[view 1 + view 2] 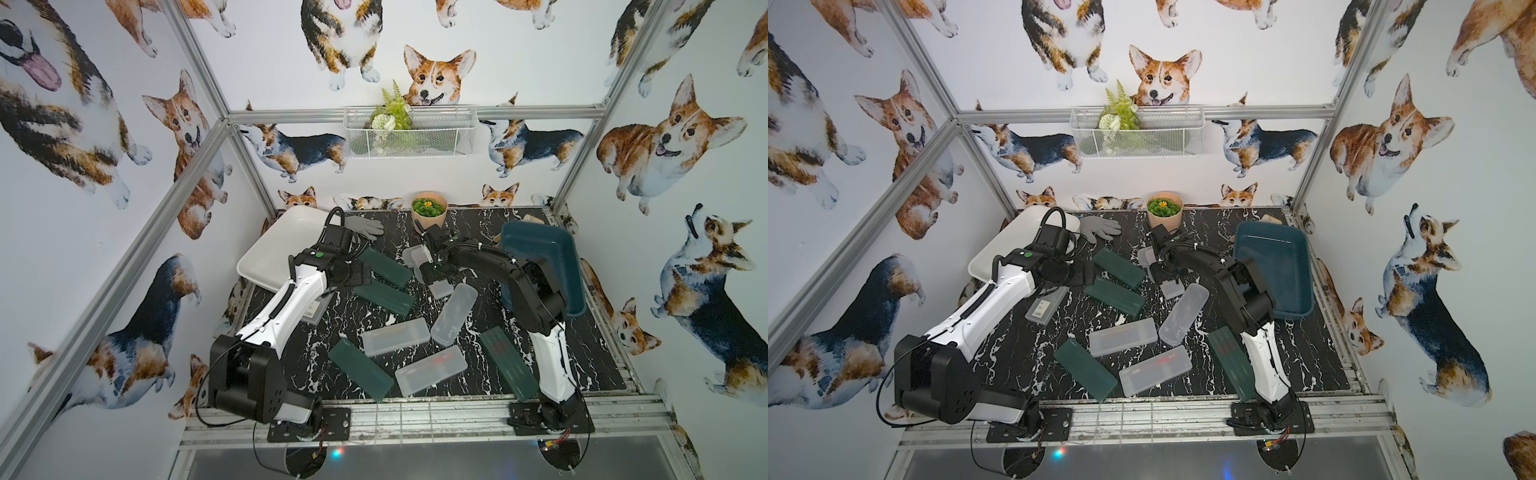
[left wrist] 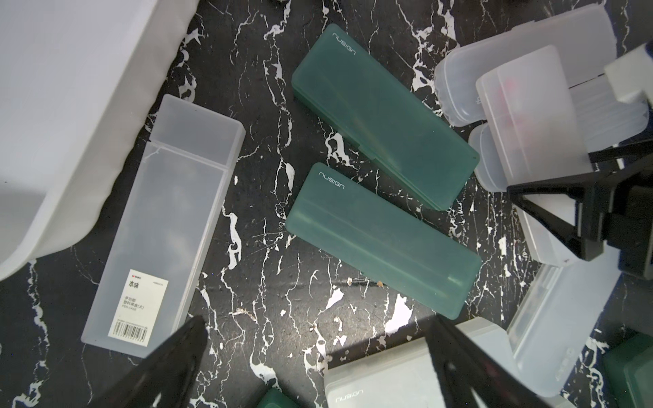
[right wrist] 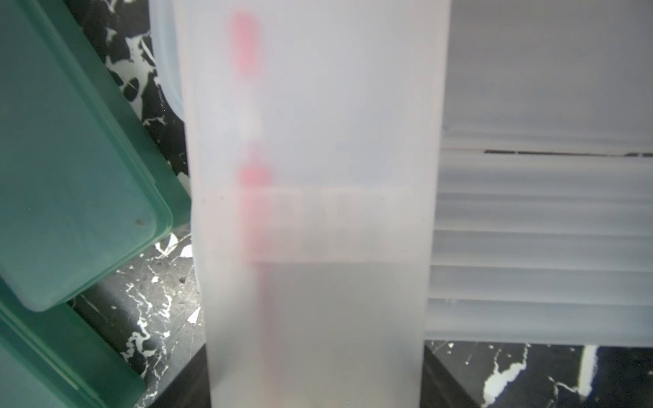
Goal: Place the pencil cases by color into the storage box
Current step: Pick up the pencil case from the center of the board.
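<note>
Pencil cases (image 1: 395,336): flat, rounded; four dark green, others frosted, scattered on bench (image 1: 299,365).
Right gripper (image 1: 436,279): grasping frosted case (image 3: 318,212), red contents.
Left gripper (image 2: 316,319): spread, empty.

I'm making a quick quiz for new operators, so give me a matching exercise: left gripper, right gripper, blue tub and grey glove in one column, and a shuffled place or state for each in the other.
1. left gripper
2. right gripper
3. teal-blue tub
4. grey glove

A. lies flat at the back, between white tub and plant pot
B. closed on a frosted case
C. open, holding nothing
D. on the robot's right side, no case visible inside

Pairs: 1-C, 2-B, 3-D, 4-A.
</note>
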You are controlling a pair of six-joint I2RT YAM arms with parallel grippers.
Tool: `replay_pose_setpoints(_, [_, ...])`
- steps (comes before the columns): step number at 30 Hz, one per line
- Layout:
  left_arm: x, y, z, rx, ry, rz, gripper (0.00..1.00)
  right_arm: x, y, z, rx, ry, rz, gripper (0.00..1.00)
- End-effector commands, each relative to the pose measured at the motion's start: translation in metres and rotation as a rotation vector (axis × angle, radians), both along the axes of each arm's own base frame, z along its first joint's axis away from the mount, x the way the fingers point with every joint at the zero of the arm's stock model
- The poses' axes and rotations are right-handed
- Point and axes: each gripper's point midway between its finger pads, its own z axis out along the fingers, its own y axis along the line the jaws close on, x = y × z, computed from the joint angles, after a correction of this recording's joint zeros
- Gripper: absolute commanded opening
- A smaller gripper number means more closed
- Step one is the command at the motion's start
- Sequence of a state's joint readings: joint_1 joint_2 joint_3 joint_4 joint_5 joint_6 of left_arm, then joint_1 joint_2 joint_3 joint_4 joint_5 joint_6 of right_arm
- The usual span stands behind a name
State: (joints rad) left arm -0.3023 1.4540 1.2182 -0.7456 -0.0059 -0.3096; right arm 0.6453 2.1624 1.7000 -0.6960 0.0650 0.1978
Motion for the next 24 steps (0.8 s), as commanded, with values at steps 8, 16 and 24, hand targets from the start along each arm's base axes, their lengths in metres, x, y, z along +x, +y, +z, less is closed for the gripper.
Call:
replay_pose_setpoints(8, [0.012,-0.008,0.013,-0.025,-0.022,-0.009,0.99,-0.002,0.007,0.06,0.1,-0.05,-0.013,0.53])
replay_pose_setpoints(16, [0.018,-0.011,0.029,-0.048,-0.048,0.0,0.99,-0.01,0.005,0.102,0.172,-0.085,-0.039,0.52])
replay_pose_setpoints(24, [0.027,-0.019,0.048,-0.088,-0.082,-0.012,0.99,-0.022,-0.008,0.149,0.219,-0.152,-0.071,0.52])
